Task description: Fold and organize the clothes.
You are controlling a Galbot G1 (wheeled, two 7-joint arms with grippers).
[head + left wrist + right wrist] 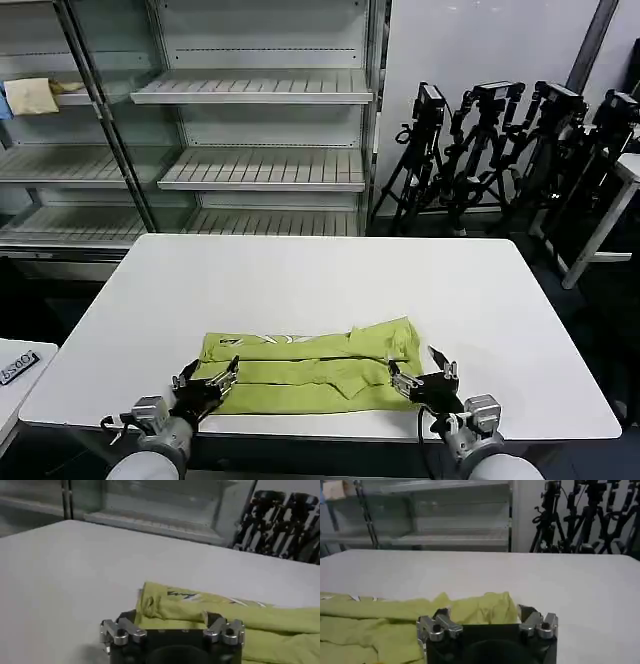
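Note:
The clothes, one lime yellow-green T-shirt (310, 365), lie folded into a long band across the near part of the white table (320, 280). My left gripper (205, 385) is at the band's left near corner and is open, its fingers set wide on either side of the fabric edge (165, 607). My right gripper (425, 380) is at the right near corner, also open, with bunched fabric (475, 607) between its spread fingers. In the wrist views the left gripper (170, 619) and the right gripper (481, 614) each straddle the cloth without pinching it.
Metal shelving (260, 90) stands behind the table, with a small pale yellow cloth (30, 95) on a left shelf. Black tripods (500, 150) crowd the back right. A small white side table (15, 370) is at the left and another table edge (625, 170) at the far right.

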